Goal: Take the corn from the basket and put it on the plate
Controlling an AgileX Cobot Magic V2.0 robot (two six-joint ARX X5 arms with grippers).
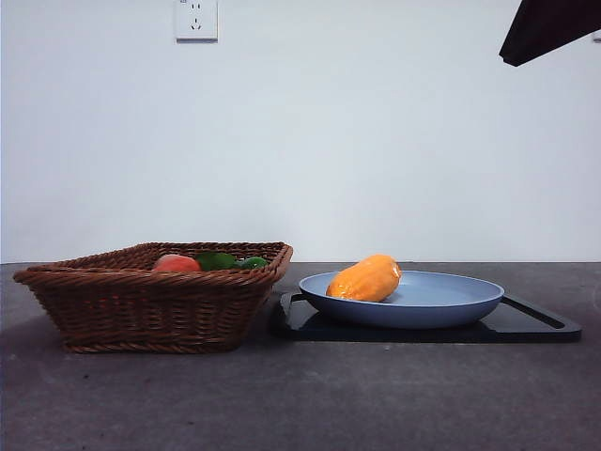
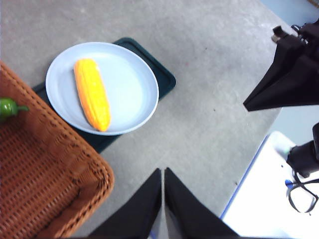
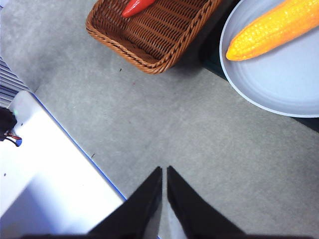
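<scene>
Looks like a lab test bench: bare white wall (image 1: 376,141) with a single power socket (image 1: 196,19) behind a plain grey table (image 1: 310,395), white equipment stand with cables (image 2: 279,194) beside the table.

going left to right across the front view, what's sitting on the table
basket → peach in it → green vegetables in it → corn on the blue plate, which sits on a black tray
</scene>
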